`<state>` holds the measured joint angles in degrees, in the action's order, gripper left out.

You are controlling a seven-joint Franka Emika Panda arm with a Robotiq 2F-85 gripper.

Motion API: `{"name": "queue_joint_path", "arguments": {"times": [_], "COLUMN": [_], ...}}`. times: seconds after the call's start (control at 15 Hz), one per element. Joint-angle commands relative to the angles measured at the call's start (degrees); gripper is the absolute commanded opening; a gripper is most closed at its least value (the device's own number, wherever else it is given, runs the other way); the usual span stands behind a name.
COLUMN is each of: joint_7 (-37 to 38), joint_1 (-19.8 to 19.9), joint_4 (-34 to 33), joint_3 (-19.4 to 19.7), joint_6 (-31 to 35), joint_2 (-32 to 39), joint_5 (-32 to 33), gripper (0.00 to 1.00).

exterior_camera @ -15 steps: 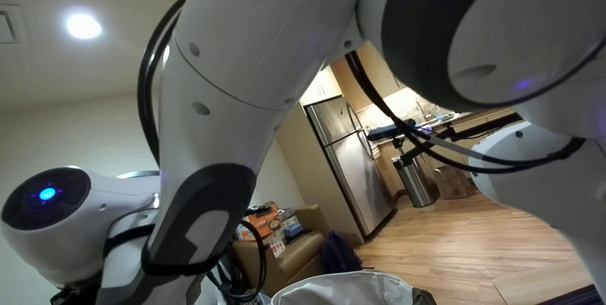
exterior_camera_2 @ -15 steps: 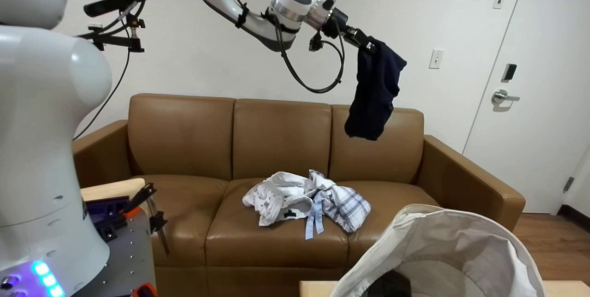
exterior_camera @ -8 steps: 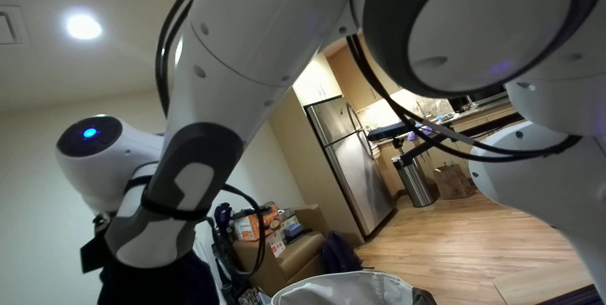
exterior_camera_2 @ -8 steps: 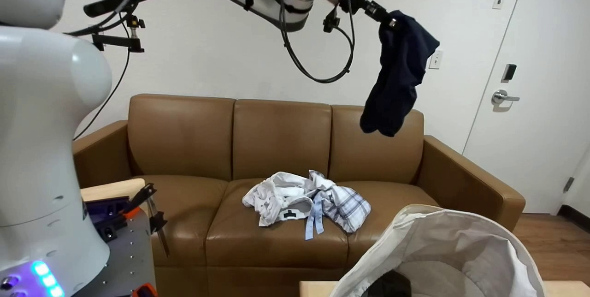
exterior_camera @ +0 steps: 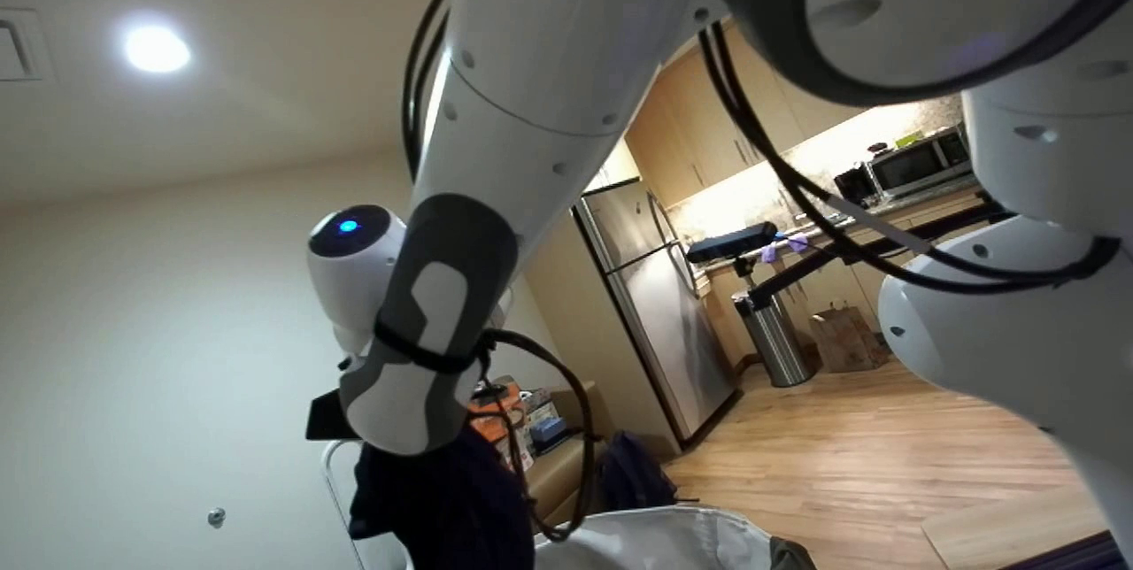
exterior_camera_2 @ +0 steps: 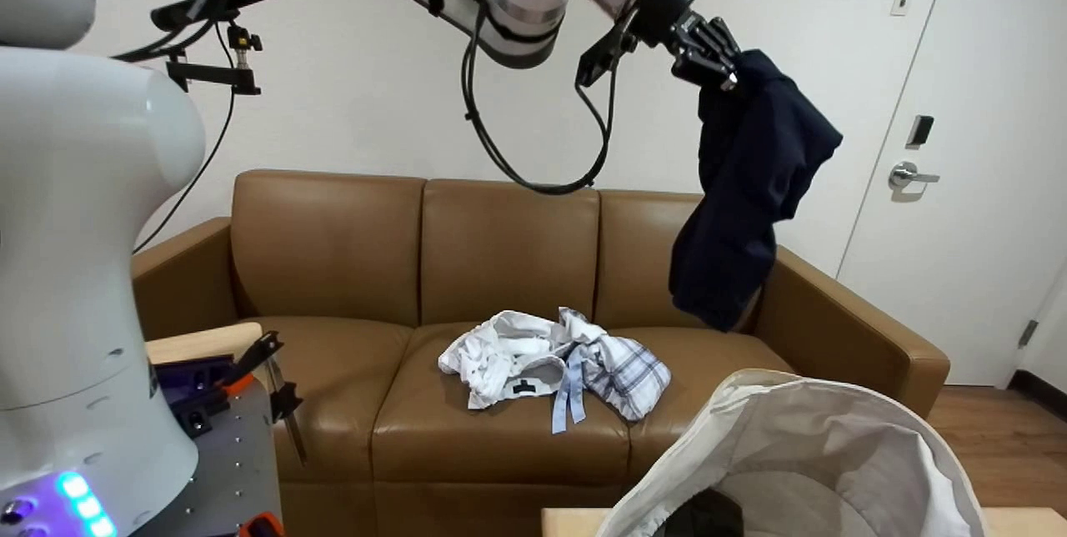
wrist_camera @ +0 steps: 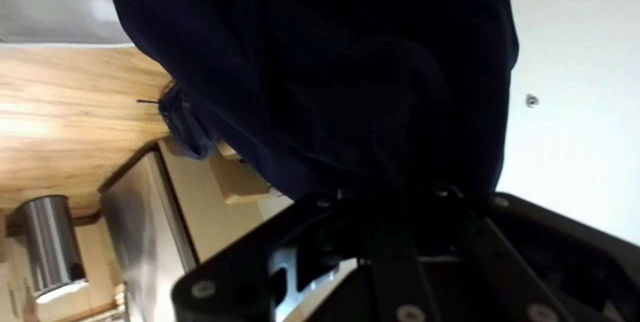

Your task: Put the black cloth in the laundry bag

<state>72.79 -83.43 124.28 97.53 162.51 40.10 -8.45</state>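
Dangling cloth (exterior_camera_2: 754,187), tool (exterior_camera_2: 733,66) apparently clamped, garments (exterior_camera_2: 546,370) only in an exterior view

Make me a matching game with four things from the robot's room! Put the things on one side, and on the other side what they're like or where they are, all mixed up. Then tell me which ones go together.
Things:
1. dark cloth
2. laundry bag
3. sofa
4. pale clothes

What or where:
A. brown
B. hanging from the hand
C. lying in a heap on the sofa
D. open, with something black inside

Right pairs: 1-B, 2-D, 3-A, 4-C
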Motion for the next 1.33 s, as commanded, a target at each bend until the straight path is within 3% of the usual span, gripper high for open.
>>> {"name": "queue_joint_path", "arguments": {"times": [0.0, 0.07, 0.13, 0.47, 0.53, 0.67, 0.93, 1.13, 1.27], "joint_7": [4.4, -0.4, -0.4, -0.3, -0.3, -2.8, -9.8, -20.6, -28.3], "joint_1": [-6.1, -2.5, -3.0, -2.8, -2.8, -3.7, -6.7, -10.8, -11.1], "joint_4": [12.0, 6.6, 8.4, 7.4, 7.3, 7.3, 9.3, 8.6, 7.4], "joint_3": [5.2, 2.0, 2.3, 1.7, 1.7, 1.4, 8.7, 18.1, 20.0], "joint_6": [3.2, 1.0, 1.3, 1.3, 1.3, 4.4, 7.0, 4.3, 1.0], "joint_2": [4.6, 1.2, 1.5, 1.5, 1.5, -7.6, -17.6, -25.0, -27.8], "joint_5": [-8.1, -6.4, -7.0, -6.9, -6.9, -9.1, -12.4, -17.6, -24.2], "gripper": [0.03, 0.03, 0.11, 0.11, 0.03, 0.03, 0.03, 0.03, 0.03]}}
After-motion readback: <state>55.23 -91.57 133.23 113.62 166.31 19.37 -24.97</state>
